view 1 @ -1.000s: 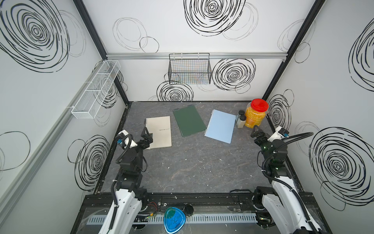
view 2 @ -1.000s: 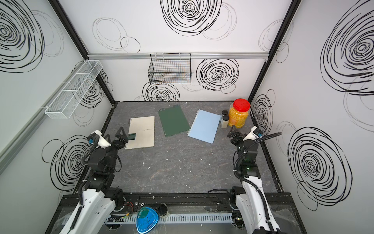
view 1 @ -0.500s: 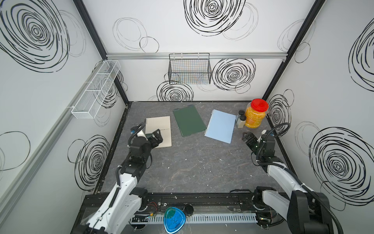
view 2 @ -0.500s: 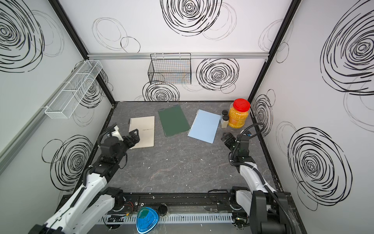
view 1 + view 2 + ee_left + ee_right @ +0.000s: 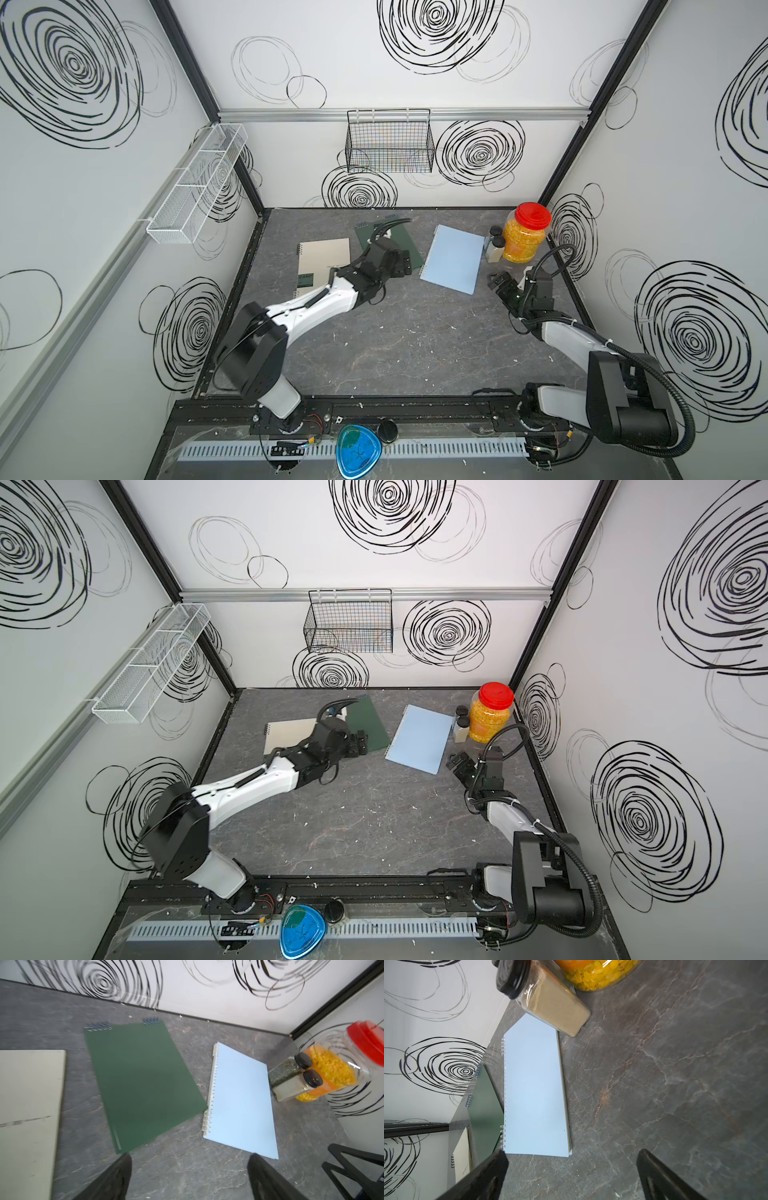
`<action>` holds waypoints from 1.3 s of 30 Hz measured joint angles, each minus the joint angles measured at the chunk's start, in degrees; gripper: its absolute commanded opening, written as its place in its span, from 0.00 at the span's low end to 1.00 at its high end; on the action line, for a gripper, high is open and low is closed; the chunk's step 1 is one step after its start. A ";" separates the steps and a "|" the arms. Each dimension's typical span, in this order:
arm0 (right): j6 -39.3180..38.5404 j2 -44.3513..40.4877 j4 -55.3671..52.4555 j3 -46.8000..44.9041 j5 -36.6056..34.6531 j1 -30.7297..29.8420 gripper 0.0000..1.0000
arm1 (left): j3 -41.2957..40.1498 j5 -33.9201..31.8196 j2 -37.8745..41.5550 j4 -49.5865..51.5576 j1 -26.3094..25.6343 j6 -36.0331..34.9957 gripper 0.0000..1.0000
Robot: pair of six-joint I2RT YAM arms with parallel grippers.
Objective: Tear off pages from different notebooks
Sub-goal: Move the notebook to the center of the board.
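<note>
The left arm (image 5: 316,303) is stretched out long and low from its base, wrist bent down. The left gripper (image 5: 402,264) points away from the base, and in the left wrist view its jaws stand apart with nothing between them. The right arm (image 5: 569,336) is folded in closer, elbow raised. The right gripper (image 5: 500,284) angles inward, jaws spread wide and holding nothing.

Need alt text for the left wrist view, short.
Three closed notebooks lie flat on a dark marbled table: a green notebook between a cream notebook and a light blue notebook. The left gripper, open and empty, points toward them. Two spice jars and a red-lidded jar of yellow pieces stand beside the blue one.
</note>
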State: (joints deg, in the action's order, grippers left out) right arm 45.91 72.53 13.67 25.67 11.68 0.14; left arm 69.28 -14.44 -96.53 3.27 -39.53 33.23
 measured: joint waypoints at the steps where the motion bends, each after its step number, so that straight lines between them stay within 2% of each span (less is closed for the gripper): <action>1: 0.35 0.46 0.11 0.00 0.35 0.02 1.00 | 3.72 0.13 -3.54 1.27 -0.83 -0.24 0.85; 8: 1.46 4.68 0.46 0.94 2.82 0.09 1.00 | 21.97 2.45 -21.29 9.75 -3.45 -1.66 0.83; 19: 3.19 12.13 4.63 3.15 6.32 0.81 0.97 | 40.81 7.41 -35.08 17.49 -1.75 -2.56 0.81; 27: 4.00 14.97 8.20 4.11 7.85 0.79 0.97 | 42.07 11.82 -39.17 19.50 1.05 -1.90 0.80; 39: 5.09 18.84 12.31 5.79 9.29 -1.05 0.95 | 42.03 16.09 -40.96 19.65 1.01 -0.79 0.78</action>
State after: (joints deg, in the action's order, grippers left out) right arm 51.00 91.37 25.98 31.46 20.97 -0.91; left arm 111.31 1.65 -137.49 22.92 -38.52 32.45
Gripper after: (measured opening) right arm 0.955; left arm 0.784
